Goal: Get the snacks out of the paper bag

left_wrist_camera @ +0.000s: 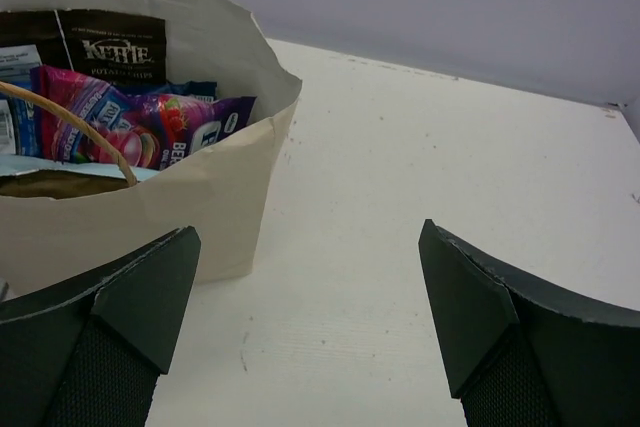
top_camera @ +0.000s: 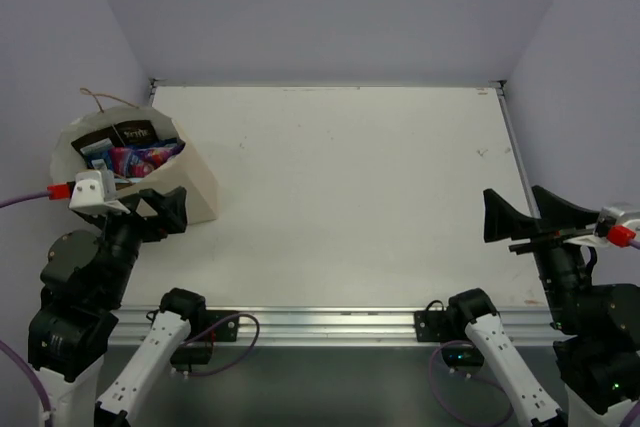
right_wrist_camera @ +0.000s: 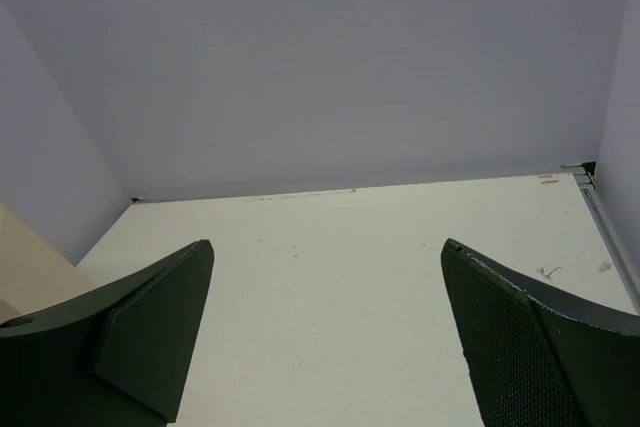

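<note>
The cream paper bag (top_camera: 196, 183) stands open at the table's left edge, and it also shows in the left wrist view (left_wrist_camera: 205, 197). Inside it are snacks: a brown packet (left_wrist_camera: 112, 48), a magenta-purple packet (left_wrist_camera: 135, 119), and a blue-and-white packet (left_wrist_camera: 14, 97) at the left. From above, the brown packet (top_camera: 134, 133) and the magenta packet (top_camera: 131, 159) show in the bag's mouth. My left gripper (top_camera: 165, 209) is open and empty just in front of the bag's near side (left_wrist_camera: 310, 235). My right gripper (top_camera: 524, 217) is open and empty at the far right (right_wrist_camera: 328, 245).
A thin string handle (left_wrist_camera: 72, 119) arches over the bag's mouth and another (top_camera: 100, 98) sticks out behind. The white table (top_camera: 350, 177) has a metal rail along the right edge. Grey walls close in on three sides. A sliver of the bag (right_wrist_camera: 25, 259) shows in the right wrist view.
</note>
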You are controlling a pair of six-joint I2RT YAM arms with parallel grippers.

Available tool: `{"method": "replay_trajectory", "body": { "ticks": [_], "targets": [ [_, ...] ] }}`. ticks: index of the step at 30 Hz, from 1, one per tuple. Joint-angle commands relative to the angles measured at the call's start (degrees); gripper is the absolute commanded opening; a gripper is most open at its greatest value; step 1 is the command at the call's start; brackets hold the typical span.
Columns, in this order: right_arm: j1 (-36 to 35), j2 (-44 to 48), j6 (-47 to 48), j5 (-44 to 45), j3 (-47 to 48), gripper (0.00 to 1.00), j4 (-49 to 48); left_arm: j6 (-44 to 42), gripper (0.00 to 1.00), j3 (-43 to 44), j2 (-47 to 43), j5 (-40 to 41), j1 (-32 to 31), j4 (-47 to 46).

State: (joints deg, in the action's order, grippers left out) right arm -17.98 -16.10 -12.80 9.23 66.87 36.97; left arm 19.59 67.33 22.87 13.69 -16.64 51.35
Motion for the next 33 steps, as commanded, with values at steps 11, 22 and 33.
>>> {"method": "replay_trajectory", "body": {
  "ticks": [11,22,33],
  "targets": [
    [-0.2,-0.8,-2.1,-9.0,-5.3,0.99,-1.6,6.3,1.0,13.9,30.4,3.6,-0.4,-0.7],
    [-0.3,4.4,-2.2,-10.4,-8.3,0.99,-2.7,5.9,0.95,20.7,47.5,8.0,6.5,0.2],
    [-1.1,5.0,-2.1,-10.3,-9.4,0.99,-3.2,2.1,0.77,20.6,53.9,3.4,11.7,-1.9]
  ]
}}
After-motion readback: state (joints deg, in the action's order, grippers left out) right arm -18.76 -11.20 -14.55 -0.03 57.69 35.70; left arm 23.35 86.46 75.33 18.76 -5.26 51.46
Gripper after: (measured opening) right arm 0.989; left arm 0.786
